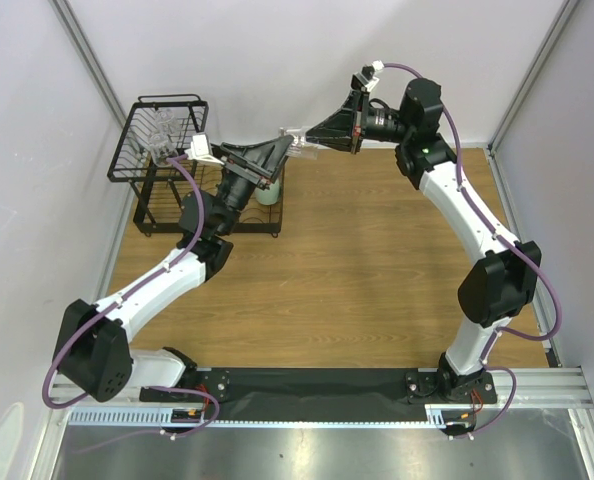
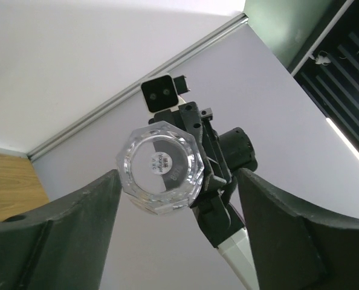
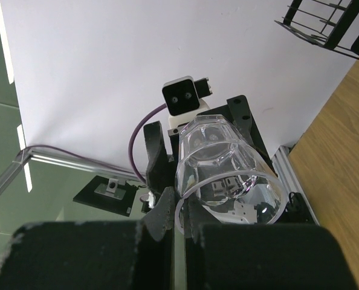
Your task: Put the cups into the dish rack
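My right gripper (image 1: 317,135) (image 3: 182,208) is shut on the rim of a clear glass cup (image 1: 296,141) (image 3: 225,163) and holds it on its side in the air, base toward the left arm. My left gripper (image 1: 280,150) (image 2: 178,175) is open, its fingers (image 2: 64,229) on either side of the cup's faceted base (image 2: 160,164), not closed on it. The black wire dish rack (image 1: 149,170) stands at the far left; its raised basket holds a clear glass (image 1: 160,137). A mint-green tumbler (image 1: 268,193) stands on the low tray, partly hidden by the left arm.
The white back wall is close behind both grippers. Metal frame posts (image 1: 87,60) run up the far corners. A corner of the rack (image 3: 336,27) shows at the top right of the right wrist view. Wooden tabletop (image 1: 377,270) lies below.
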Controlling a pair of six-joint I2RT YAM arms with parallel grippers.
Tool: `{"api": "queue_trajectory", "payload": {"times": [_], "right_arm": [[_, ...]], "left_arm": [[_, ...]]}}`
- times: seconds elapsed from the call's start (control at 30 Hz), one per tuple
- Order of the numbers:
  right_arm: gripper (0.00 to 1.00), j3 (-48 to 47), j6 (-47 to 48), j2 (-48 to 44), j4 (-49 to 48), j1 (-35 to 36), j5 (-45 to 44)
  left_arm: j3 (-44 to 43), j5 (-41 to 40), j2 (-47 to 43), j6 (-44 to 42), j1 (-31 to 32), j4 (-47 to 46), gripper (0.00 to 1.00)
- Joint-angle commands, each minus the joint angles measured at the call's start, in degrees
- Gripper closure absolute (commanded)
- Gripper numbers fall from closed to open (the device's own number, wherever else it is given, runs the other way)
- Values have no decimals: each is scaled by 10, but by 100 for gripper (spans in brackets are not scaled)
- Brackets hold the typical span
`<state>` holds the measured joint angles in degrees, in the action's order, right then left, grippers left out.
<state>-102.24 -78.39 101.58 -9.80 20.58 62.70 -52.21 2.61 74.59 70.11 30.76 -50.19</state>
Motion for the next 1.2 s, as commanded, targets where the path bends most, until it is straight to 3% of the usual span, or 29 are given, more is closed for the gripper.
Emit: {"api": "queue_trajectory", "payload": {"times": [0.0, 0.07, 0.13, 0.23, 0.37, 0.53, 0.63, 0.77, 0.83, 0.9, 0.93, 1.0, 1.03, 1.1, 1.17], "right_arm": [[100, -9, -2, -18, -28, 7, 16], [100, -7, -3, -17, -29, 10, 16], [100, -1, -8, -18, -36, 9, 17], [100, 5, -17, -19, -45, 10, 22], [100, 9, -26, -19, -58, 11, 25], [100, 9, -28, -16, -59, 13, 29], [100, 10, -30, -14, -60, 15, 32], [100, 8, -35, -11, -65, 16, 35], [100, 8, -35, -9, -65, 16, 36], [99, 8, -37, -8, -67, 16, 37], [88, 7, -36, -9, -67, 15, 37], [76, 6, -24, -12, -48, 10, 36], [64, 4, -16, -14, -36, 7, 35], [49, 0, 22, -18, 19, 1, 30], [26, -13, 61, -26, 76, -15, 23]], "left_arm": [[-26, -9, -1, -12, 7, -32, 20], [-22, -14, -4, -9, 7, -37, 29], [-20, -20, -5, -8, 8, -37, 31], [-15, -24, -9, -9, 8, -32, 29], [-18, -25, -10, -13, 8, -22, 17], [-16, -45, -11, -11, 8, -5, 14], [-17, -51, -3, -1, 7, -18, 21], [-30, -34, 8, -2, 8, -25, 50], [-28, -33, 8, -1, 7, -28, 59], [-28, -31, 10, -1, 5, -24, 77], [-33, -8, 11, -1, 4, -22, 99], [-41, 1, 13, 5, -3, 13, 100], [-43, 3, 10, -3, -4, 19, 100], [-54, 9, -3, -44, -11, 56, 100], [-86, 10, -15, -89, -18, 150, 100]]}}
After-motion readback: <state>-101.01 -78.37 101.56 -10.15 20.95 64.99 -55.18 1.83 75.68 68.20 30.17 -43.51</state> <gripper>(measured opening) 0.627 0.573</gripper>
